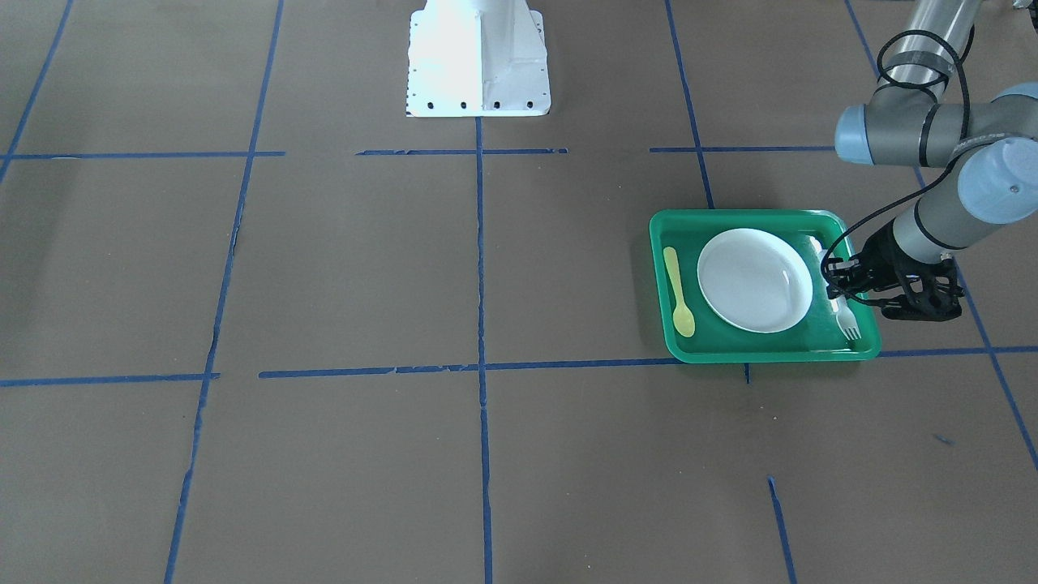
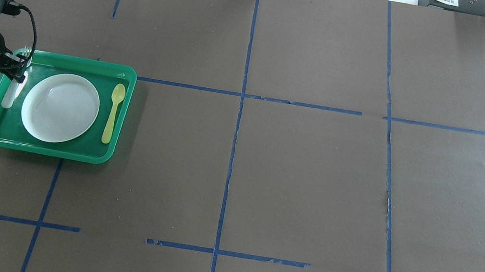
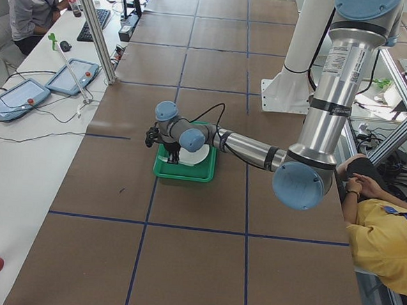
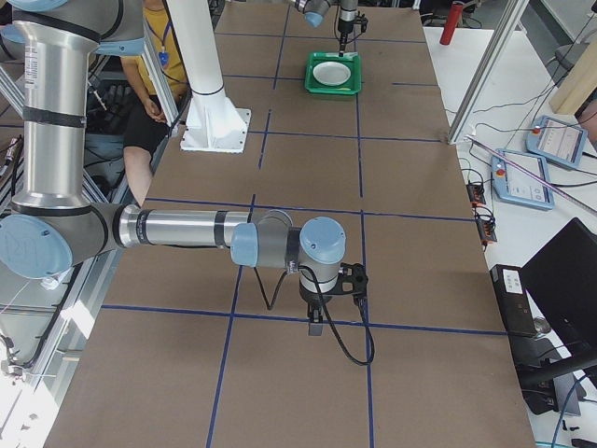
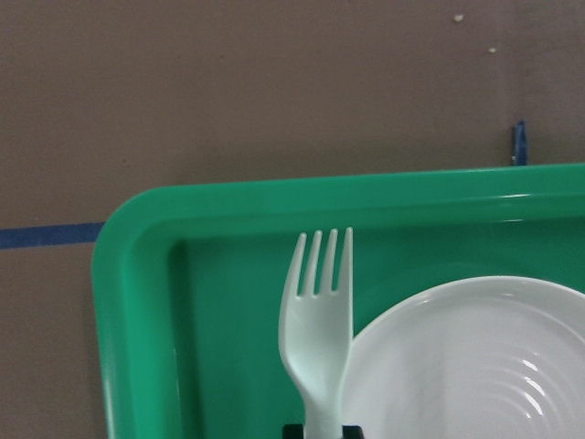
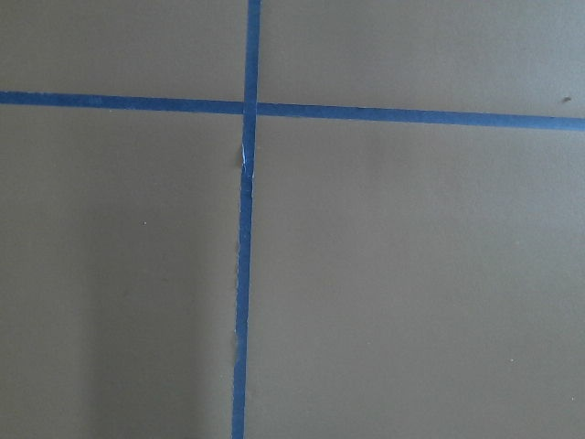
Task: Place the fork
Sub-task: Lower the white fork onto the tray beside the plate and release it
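The pale fork (image 5: pixel 315 320) is held just above the green tray (image 2: pixel 41 148) along its left side, beside the white plate (image 2: pixel 60 107), tines toward the far rim. It also shows in the overhead view (image 2: pixel 10 94) and the front view (image 1: pixel 848 322). My left gripper (image 2: pixel 18 71) is low over the tray with its fingertips tight on both sides of the fork's handle (image 5: pixel 320 430). A yellow spoon (image 2: pixel 114 108) lies on the plate's other side. My right gripper (image 4: pixel 315 327) hangs over bare table far from the tray. I cannot tell if it is open or shut.
The white robot base (image 1: pixel 478 57) stands at mid-table on the robot's side. Blue tape lines (image 6: pixel 245 274) cross the brown table cover. Operators sit beside the table (image 3: pixel 39 1). Teach pendants (image 3: pixel 69 77) lie on a side bench.
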Tool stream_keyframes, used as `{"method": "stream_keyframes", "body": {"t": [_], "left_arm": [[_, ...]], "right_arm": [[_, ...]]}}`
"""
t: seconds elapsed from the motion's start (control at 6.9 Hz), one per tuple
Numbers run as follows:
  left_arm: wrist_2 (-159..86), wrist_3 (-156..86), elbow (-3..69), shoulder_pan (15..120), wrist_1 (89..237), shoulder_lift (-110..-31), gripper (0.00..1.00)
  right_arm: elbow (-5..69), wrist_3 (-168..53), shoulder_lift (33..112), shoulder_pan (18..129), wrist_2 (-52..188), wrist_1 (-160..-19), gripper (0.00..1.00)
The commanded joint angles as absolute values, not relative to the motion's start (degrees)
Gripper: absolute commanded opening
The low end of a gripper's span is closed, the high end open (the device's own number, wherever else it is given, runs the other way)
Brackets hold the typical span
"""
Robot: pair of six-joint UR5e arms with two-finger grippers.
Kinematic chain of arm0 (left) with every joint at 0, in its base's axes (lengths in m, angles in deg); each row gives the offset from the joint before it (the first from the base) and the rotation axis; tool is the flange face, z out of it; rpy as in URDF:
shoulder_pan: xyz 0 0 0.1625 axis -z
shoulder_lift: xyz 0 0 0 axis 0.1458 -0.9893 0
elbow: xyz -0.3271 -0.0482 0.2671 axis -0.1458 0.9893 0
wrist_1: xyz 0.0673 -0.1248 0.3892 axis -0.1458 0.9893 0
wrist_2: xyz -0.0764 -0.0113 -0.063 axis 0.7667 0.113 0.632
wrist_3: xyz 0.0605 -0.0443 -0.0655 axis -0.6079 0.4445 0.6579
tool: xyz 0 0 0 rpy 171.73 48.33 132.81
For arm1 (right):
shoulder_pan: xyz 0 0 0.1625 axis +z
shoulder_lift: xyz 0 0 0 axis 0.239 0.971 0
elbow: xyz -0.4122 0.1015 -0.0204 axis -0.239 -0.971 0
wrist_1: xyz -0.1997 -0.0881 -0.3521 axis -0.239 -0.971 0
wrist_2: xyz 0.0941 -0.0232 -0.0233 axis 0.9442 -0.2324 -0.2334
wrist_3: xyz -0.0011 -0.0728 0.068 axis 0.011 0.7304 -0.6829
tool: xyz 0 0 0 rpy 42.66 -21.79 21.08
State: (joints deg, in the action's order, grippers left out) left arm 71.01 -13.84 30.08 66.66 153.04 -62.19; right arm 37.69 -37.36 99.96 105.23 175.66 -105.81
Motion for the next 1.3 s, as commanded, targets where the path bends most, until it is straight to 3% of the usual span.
{"method": "stream_keyframes", "body": {"t": [0.0,0.29,0.43,0.58,0.87,1.16], "left_arm": [[71.0,-13.7,28.3,66.6,153.0,-62.3,0.0],[71.0,-13.8,27.5,66.5,153.0,-62.5,0.0],[71.1,-14.0,27.5,66.5,153.2,-62.5,0.67],[71.1,-14.4,27.7,66.5,153.2,-62.4,0.9],[71.2,-15.2,28.2,68.6,153.2,-62.1,0.89],[71.1,-33.2,27.8,79.7,150.7,-61.2,0.89]], "right_arm": [[37.7,-37.4,100.0,105.2,175.7,-105.8,1.0],[37.7,-37.3,100.0,105.2,175.7,-105.8,1.0],[37.7,-37.4,100.0,105.2,175.7,-105.8,1.0],[37.7,-37.3,100.0,105.2,175.7,-105.8,1.0],[37.7,-37.3,100.0,105.2,175.7,-105.8,1.0],[37.7,-37.4,100.0,105.2,175.7,-105.8,1.0]]}}
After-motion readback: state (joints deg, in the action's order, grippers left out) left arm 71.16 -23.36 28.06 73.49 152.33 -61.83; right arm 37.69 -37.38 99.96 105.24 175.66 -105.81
